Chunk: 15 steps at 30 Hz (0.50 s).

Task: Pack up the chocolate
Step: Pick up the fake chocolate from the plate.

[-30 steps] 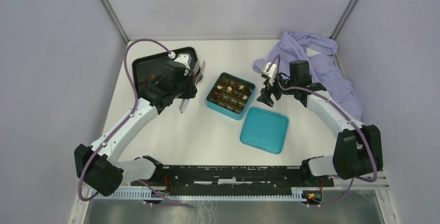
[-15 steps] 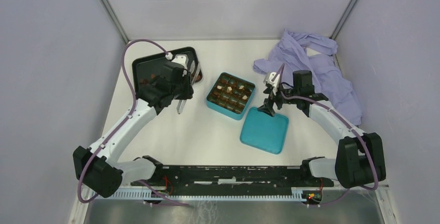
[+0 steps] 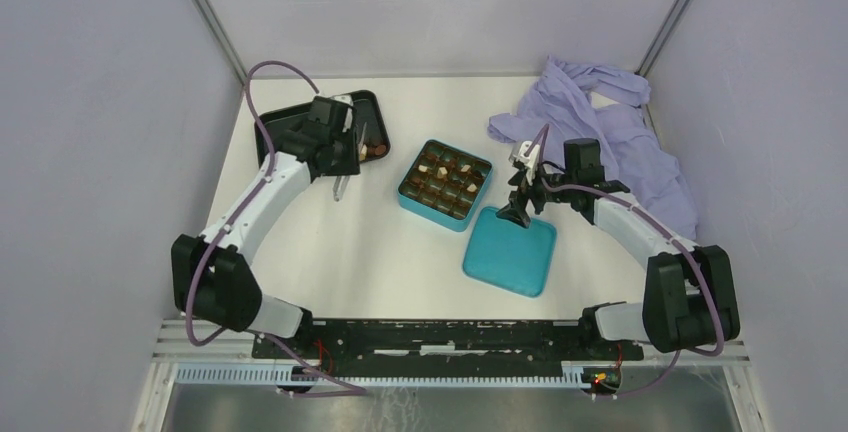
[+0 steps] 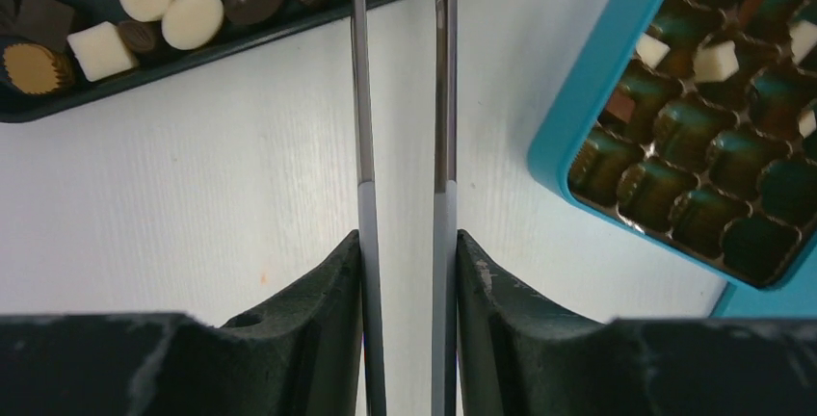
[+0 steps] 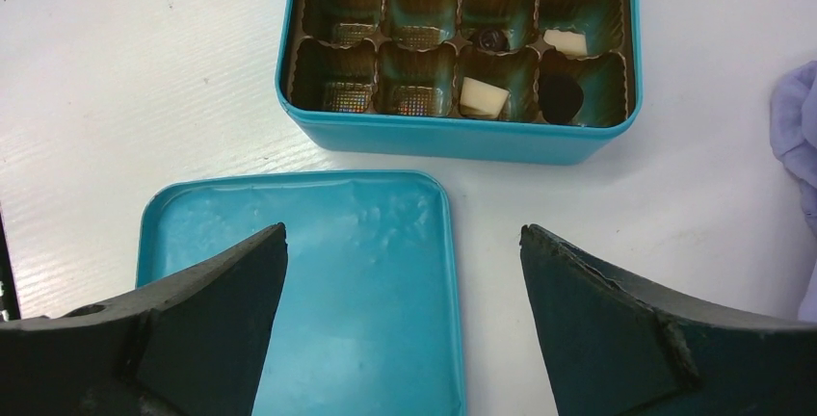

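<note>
Packing looks partly done: the teal box (image 3: 445, 184) on the counter (image 3: 350, 242) holds chocolate (image 5: 482, 95) in some cells of its brown insert (image 5: 383, 2), and many cells are bare. More pieces lie in the black tray (image 4: 193, 55) beside the box. The left fingers (image 4: 328, 281) clamp long metal tweezers (image 4: 364, 98) between tray and box. The right fingers (image 5: 212, 291) are spread wide and empty over the lid (image 5: 366, 272), which lies just beside the box.

Centre: teal box (image 3: 431, 209) with some chocolate (image 3: 440, 166); lid (image 3: 510, 252) just lower right. Left gripper (image 3: 342, 164), gripping tongs (image 3: 341, 189), is at the black tray (image 3: 286, 118) upper left. Right gripper (image 3: 520, 208) hangs over the lid's upper edge. Purple cloth (image 3: 600, 117) upper right.
</note>
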Each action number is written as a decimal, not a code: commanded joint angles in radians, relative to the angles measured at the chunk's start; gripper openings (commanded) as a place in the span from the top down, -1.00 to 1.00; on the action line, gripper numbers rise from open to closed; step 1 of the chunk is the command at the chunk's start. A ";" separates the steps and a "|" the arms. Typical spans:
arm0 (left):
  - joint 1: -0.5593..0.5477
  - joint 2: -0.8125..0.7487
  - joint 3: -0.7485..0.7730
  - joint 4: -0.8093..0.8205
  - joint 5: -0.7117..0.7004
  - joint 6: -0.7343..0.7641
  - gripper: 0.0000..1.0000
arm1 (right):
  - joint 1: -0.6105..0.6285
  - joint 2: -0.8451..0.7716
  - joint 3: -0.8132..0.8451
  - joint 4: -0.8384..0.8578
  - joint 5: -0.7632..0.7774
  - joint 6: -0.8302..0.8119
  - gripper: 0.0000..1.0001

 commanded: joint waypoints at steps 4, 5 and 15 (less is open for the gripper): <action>0.137 0.143 0.189 -0.037 0.129 0.089 0.16 | -0.005 0.017 0.031 0.026 -0.011 0.008 -0.92; 0.144 0.168 0.212 -0.050 0.137 0.096 0.16 | -0.005 0.019 0.033 0.026 -0.011 0.009 -0.92; 0.155 0.339 0.354 -0.125 0.182 0.142 0.13 | -0.006 0.068 0.077 -0.003 -0.008 0.010 -0.92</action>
